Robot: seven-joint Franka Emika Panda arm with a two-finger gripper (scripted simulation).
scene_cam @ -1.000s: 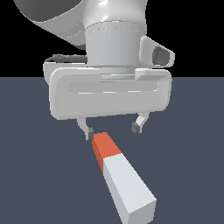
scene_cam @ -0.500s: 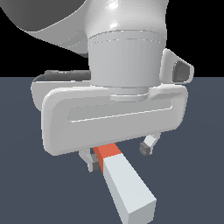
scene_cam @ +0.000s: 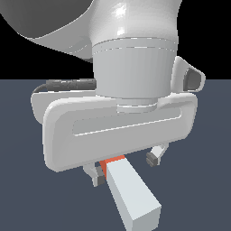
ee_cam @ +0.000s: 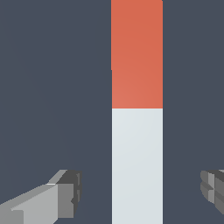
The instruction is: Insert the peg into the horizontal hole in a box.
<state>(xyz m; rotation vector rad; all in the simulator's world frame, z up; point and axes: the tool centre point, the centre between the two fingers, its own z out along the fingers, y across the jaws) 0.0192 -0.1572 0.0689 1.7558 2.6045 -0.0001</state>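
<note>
The peg [scene_cam: 133, 194] is a long white-grey bar with a short orange-red end; it lies flat on the dark floor, its white end toward the camera. In the wrist view the peg [ee_cam: 137, 131] runs lengthwise between the fingers. My gripper [scene_cam: 126, 169] is open and low over the peg near the orange-red end, one finger on each side, not touching it. One fingertip [ee_cam: 65, 192] shows in the wrist view, the other at the frame edge. The box and its hole are out of view.
The white gripper body and wrist [scene_cam: 122, 122] fill most of the exterior view and hide what lies behind. The dark floor [scene_cam: 198, 189] extends around the peg.
The gripper has come down toward the peg and closer to the exterior camera; its fingers now straddle the peg. The peg has not moved.
</note>
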